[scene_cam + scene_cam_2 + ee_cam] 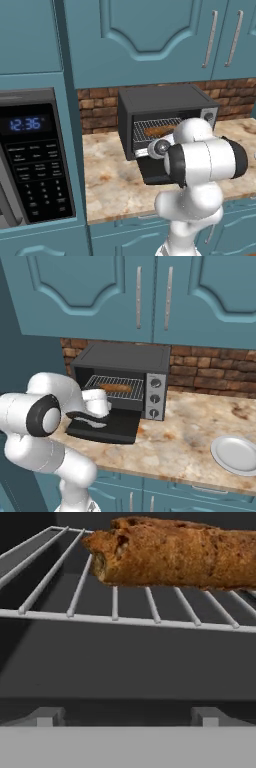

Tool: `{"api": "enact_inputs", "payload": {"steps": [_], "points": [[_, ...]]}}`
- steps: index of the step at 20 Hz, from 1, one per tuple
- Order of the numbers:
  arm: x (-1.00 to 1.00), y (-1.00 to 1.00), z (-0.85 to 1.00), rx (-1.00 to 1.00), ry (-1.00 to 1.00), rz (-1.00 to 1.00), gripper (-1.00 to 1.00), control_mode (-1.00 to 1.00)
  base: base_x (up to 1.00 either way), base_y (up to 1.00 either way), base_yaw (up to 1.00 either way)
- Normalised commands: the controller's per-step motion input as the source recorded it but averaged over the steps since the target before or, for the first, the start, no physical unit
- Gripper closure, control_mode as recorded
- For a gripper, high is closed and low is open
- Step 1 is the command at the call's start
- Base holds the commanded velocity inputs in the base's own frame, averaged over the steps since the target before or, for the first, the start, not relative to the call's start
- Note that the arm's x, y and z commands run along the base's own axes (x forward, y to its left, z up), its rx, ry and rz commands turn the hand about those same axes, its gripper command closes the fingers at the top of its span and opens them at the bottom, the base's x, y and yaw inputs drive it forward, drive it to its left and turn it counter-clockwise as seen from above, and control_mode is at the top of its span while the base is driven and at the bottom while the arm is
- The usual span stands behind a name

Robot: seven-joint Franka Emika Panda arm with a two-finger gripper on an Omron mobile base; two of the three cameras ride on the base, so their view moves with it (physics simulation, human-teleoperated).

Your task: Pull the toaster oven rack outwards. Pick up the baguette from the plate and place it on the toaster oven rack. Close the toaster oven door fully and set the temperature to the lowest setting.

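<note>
Speckled stone counter point(190, 436); crusty baguette point(175, 554) on wire toaster oven rack point(115, 612), probably untouched.

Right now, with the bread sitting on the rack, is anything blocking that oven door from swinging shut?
Yes, the robot's own arm. The door lies flat open on the counter, and the arm reaches over it with its open tool near the rack where the baguette lies. Once the arm backs away, nothing else visible blocks the door.
</note>
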Motion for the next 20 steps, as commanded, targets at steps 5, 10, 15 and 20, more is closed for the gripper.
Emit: {"api": "enact_inputs", "payload": {"steps": [5, 10, 15, 20], "points": [[-0.95, -0.02, 0.18, 0.12, 0.00, -0.05, -1.00, -1.00, 0.00, 0.00, 0.00], [-0.80, -0.07, 0.60, 0.12, 0.00, -0.07, -1.00, -1.00, 0.00, 0.00, 0.00], [-0.40, -0.01, 0.78, 0.10, 0.04, -0.09, -1.00, -1.00, 0.00, 0.00, 0.00], [-0.30, 0.00, 0.63, 0.04, 0.17, -0.06, -1.00, -1.00, 0.00, 0.00, 0.00]]}}
